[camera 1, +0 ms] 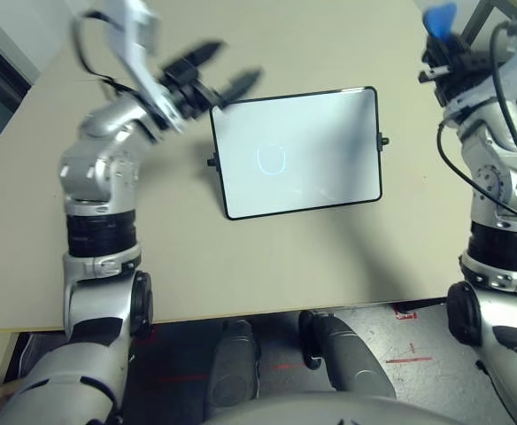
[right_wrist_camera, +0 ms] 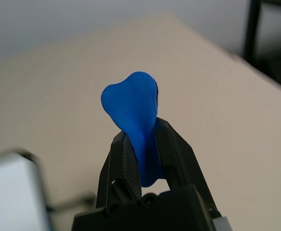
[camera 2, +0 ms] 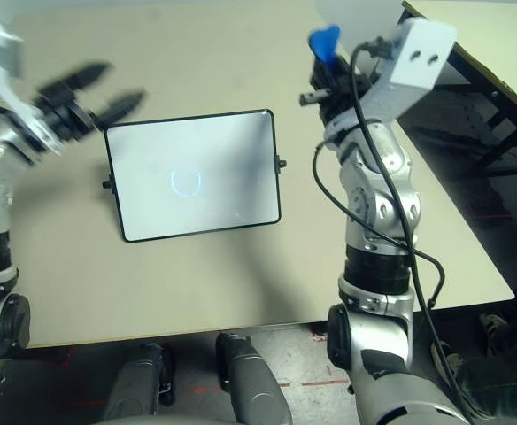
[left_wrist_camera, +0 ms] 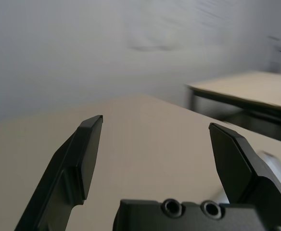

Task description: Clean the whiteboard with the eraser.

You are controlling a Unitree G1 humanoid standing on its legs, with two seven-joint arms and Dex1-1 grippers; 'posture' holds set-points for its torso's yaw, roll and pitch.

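The whiteboard (camera 1: 296,152) lies flat in the middle of the table, black-framed, with a faint bluish circle mark (camera 1: 270,159) left of its centre. My right gripper (camera 2: 322,66) is raised to the right of the board's far corner, shut on the bright blue eraser (right_wrist_camera: 134,120), which is squeezed and sticks up between the fingers. My left gripper (camera 1: 230,69) hovers open just off the board's far left corner, nothing between its fingers (left_wrist_camera: 85,154).
The beige table (camera 1: 312,266) has bare surface in front of and behind the board. A second table (camera 2: 497,53) with dark legs stands to the right, across a dark gap.
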